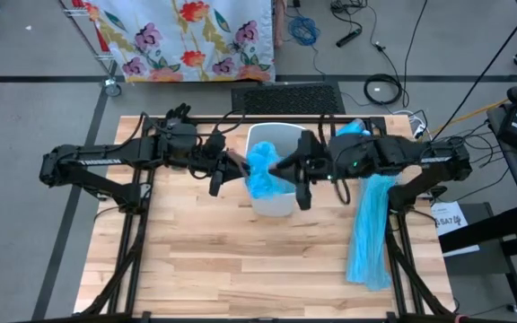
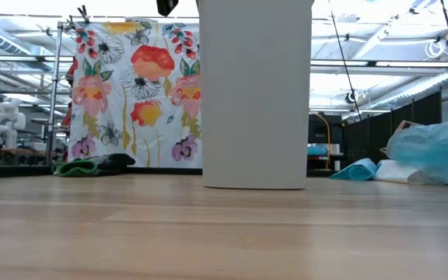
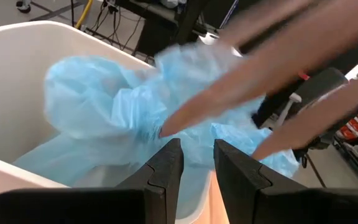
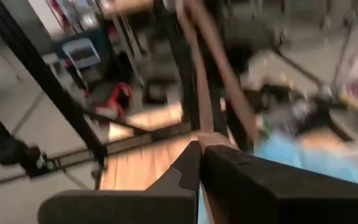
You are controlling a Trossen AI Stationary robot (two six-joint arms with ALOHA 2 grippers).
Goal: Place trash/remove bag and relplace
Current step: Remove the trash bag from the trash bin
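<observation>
We see the tabletop (image 1: pixel 205 260) with a white bin (image 1: pixel 272 199) standing upright. Blue bag (image 1: pixel 261 172) bunched at the bin's mouth. Long blue strip (image 1: pixel 371 229) lies lengthwise right of the bin. Left gripper (image 1: pixel 215 173) at the bin's left rim, partly parted, holding nothing we can see. Right gripper (image 1: pixel 293 170) at its right rim, closed.

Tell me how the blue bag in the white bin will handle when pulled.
The blue bag looks thin and crumpled, so it is probably floppy and light. Its glossy film may slip from fingers. The tall white bin could tip if the bag snags.
</observation>
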